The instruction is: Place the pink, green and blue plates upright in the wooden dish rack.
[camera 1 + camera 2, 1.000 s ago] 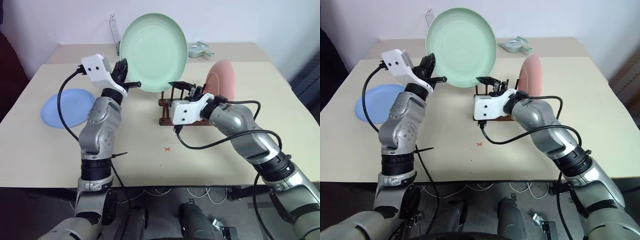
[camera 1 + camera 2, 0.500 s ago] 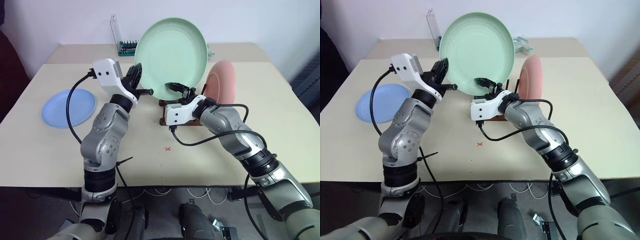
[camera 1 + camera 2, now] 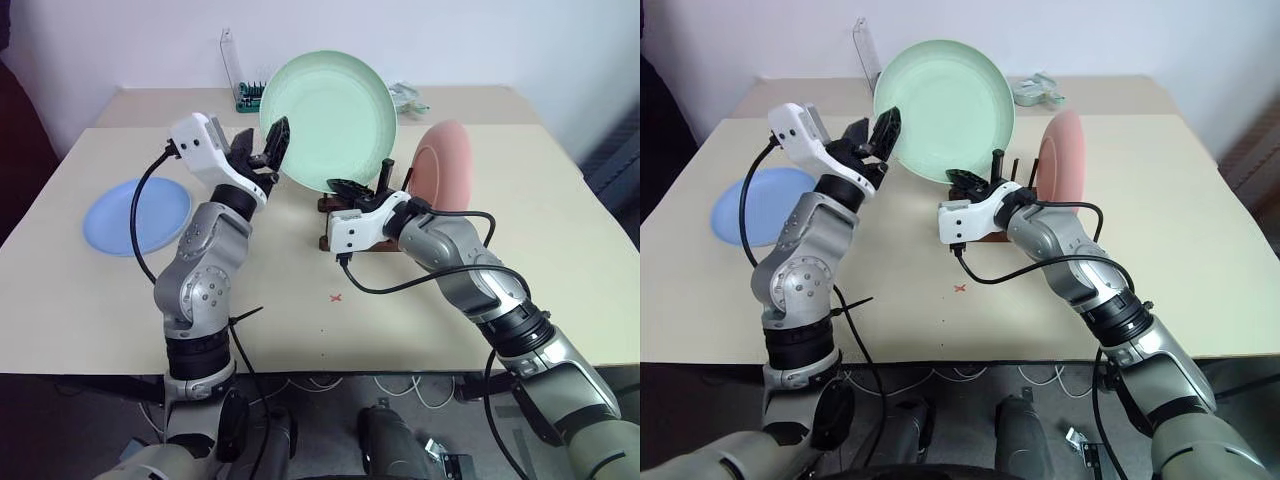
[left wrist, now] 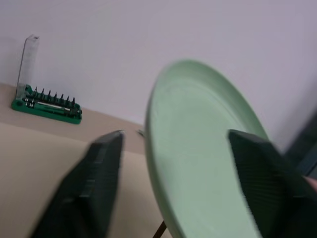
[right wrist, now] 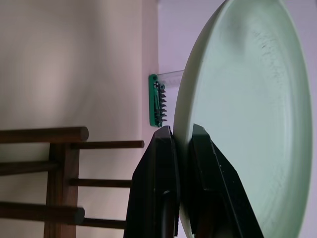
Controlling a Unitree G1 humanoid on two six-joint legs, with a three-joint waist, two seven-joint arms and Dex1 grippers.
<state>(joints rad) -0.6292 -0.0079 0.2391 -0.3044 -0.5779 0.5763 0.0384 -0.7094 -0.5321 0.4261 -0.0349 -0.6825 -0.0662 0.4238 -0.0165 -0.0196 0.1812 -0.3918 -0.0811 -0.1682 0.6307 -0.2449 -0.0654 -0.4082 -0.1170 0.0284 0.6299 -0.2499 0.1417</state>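
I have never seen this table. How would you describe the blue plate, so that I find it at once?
Start from the beige table and find the dark wooden dish rack near its middle. The blue plate lies far to the robot's left of it, flat on the tabletop and alone. Unlike it, the pink plate stands upright in the rack and the green plate is held up in the air.
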